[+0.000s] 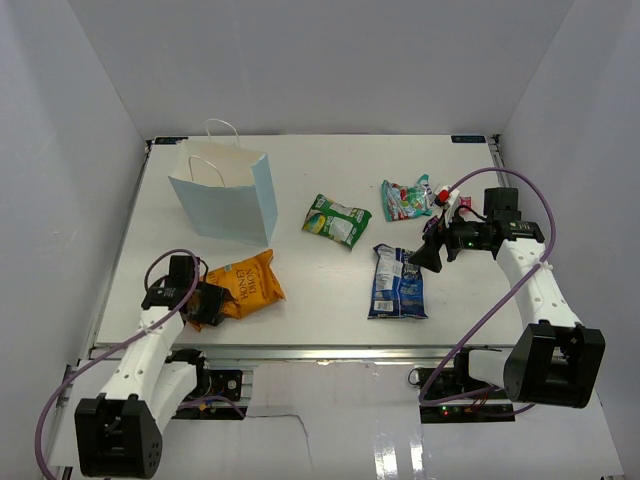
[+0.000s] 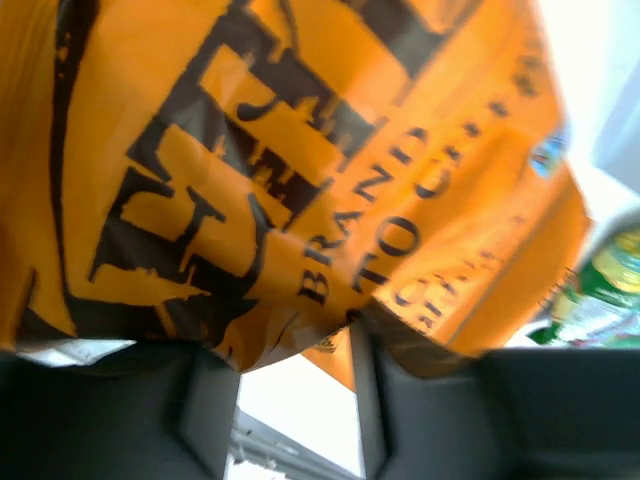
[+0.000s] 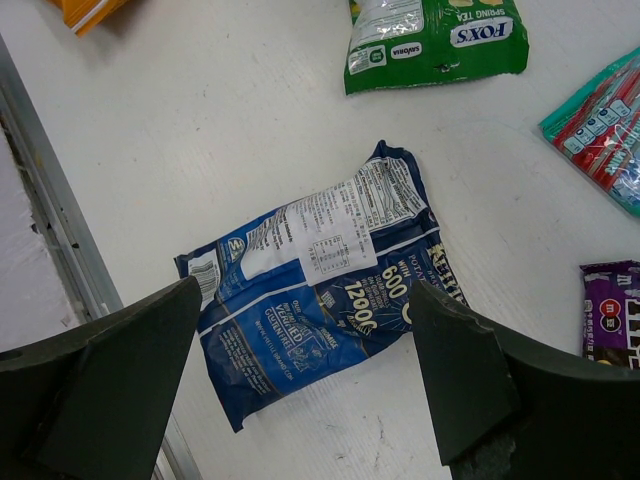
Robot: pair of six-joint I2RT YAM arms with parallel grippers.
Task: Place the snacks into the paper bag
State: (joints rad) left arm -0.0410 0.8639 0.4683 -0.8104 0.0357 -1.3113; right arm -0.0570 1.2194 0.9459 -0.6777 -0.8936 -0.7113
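By table edge [image 1: 330, 347], gripper [image 1: 209, 301] holds orange bag [image 1: 250, 280]

Light falls bright and even from above in the overhead view. The white bench [image 1: 320, 295] and walls [image 1: 330, 60] are almost shadowless, with only soft, short shadows beside the bag [image 1: 225, 205]. Glare streaks the glossy floor [image 1: 400, 445]. In the left wrist view the orange packet [image 2: 300, 180] sits very close, its print soft and smeared. The upper right corner is blown out and the fingers [image 2: 110, 420] are nearly black. The right wrist view is sharp at centre, with the small print on the blue packet [image 3: 320, 290] legible, but its near fingers [image 3: 100, 390] are dark and soft-edged.
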